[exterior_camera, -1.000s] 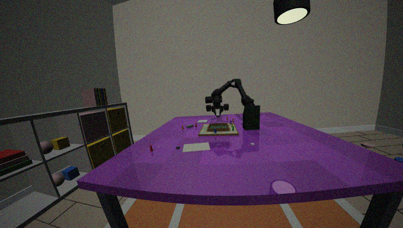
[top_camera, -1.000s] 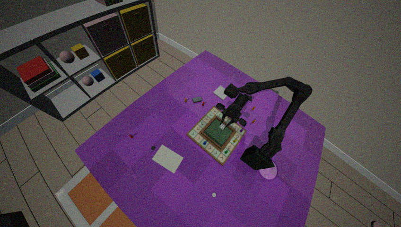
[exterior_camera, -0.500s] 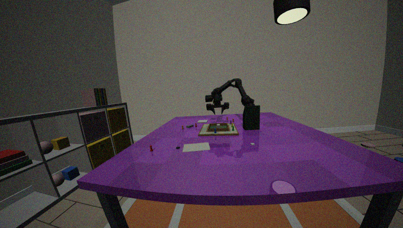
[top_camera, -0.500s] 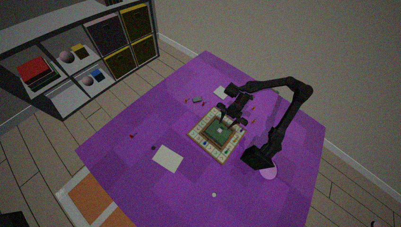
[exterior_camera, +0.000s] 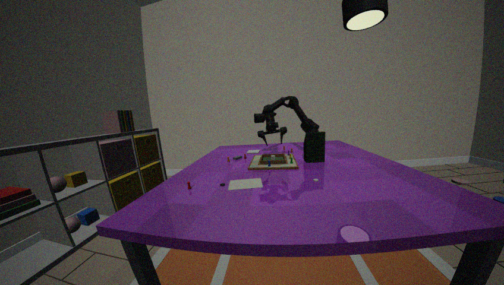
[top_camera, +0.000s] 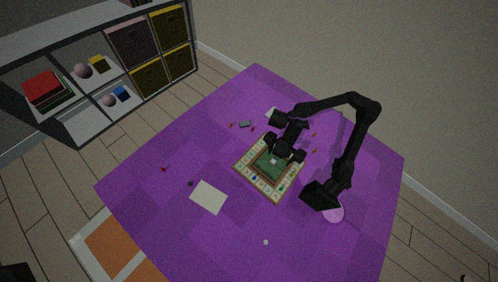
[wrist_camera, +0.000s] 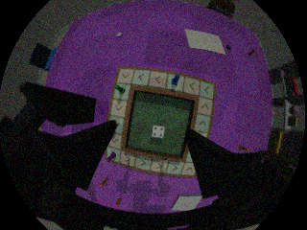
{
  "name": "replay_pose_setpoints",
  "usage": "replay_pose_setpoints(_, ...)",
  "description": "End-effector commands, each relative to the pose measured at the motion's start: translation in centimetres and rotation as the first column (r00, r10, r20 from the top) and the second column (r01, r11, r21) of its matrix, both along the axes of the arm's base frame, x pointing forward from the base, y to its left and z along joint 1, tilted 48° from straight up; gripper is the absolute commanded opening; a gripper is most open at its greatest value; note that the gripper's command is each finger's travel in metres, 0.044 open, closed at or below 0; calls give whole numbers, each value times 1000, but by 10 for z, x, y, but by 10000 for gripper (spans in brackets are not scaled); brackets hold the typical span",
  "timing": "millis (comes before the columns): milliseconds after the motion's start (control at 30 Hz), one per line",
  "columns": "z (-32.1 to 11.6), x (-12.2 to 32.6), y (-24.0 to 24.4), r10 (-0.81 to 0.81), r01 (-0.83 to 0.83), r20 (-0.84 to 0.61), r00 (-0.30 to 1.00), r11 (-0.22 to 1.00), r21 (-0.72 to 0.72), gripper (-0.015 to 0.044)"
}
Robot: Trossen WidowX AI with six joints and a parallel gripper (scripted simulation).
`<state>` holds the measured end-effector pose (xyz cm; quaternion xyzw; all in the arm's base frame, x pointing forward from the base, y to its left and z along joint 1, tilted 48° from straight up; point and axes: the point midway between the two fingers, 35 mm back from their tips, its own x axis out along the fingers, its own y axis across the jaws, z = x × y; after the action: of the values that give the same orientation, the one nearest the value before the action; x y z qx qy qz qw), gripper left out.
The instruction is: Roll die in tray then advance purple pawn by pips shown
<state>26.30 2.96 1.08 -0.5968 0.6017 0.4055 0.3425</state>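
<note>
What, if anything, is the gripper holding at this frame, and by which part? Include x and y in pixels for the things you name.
Nothing is held: the gripper (top_camera: 279, 157) (exterior_camera: 274, 143) (wrist_camera: 152, 128) is open, and the die (top_camera: 273, 161) (wrist_camera: 158, 131) lies in the tray (top_camera: 260, 170) (exterior_camera: 260, 161) (wrist_camera: 129, 120) below the fingers.

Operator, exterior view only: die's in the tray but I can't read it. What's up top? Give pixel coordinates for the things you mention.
Observer: The die (top_camera: 273, 161) (exterior_camera: 272, 155) (wrist_camera: 157, 131) appears to show four pips on top in the wrist view; the image is grainy.

Operator: And where on the track is my purple pawn (exterior_camera: 287, 152) (wrist_camera: 111, 156)? Too small from here.

Observer: Wrist view puts it on a corner square of the board (top_camera: 239, 165) (exterior_camera: 273, 167) (wrist_camera: 126, 75), at the other end of one side from the corner nearest the green pawn (top_camera: 281, 188) (exterior_camera: 291, 160) (wrist_camera: 120, 88).
</note>
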Motion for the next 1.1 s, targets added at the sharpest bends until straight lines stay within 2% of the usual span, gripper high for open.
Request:
replay_pose_setpoints(0,-9,8,1,95,-52,97,991,927,-372,440)
replay_pose_setpoints(167,-9,8,1,95,-52,97,991,927,-372,440)
replay_pose_setpoints(200,-10,3,0,67,-47,56,996,954,-295,440)
replay_pose_setpoints(233,-10,3,0,67,-47,56,996,954,-295,440)
replay_pose_setpoints(300,-5,0,-5,18,14,106,994,955,-295,387)
replay_pose_setpoints(367,8,-8,-20,-116,184,244,963,942,-279,335)
replay_pose_setpoints(433,21,-20,-36,-256,363,388,885,902,-234,282)
replay_pose_setpoints(533,36,-39,-59,-436,597,575,692,794,-116,204)
replay_pose_setpoints(667,50,-69,-87,-592,804,738,325,583,114,200)
replay_pose_setpoints(700,52,-77,-93,-612,832,759,223,525,178,200)
replay_pose_setpoints(833,55,-97,-107,-629,860,777,-31,379,341,200)
replay_pose_setpoints(1067,54,-98,-107,-628,860,777,-45,371,350,200)
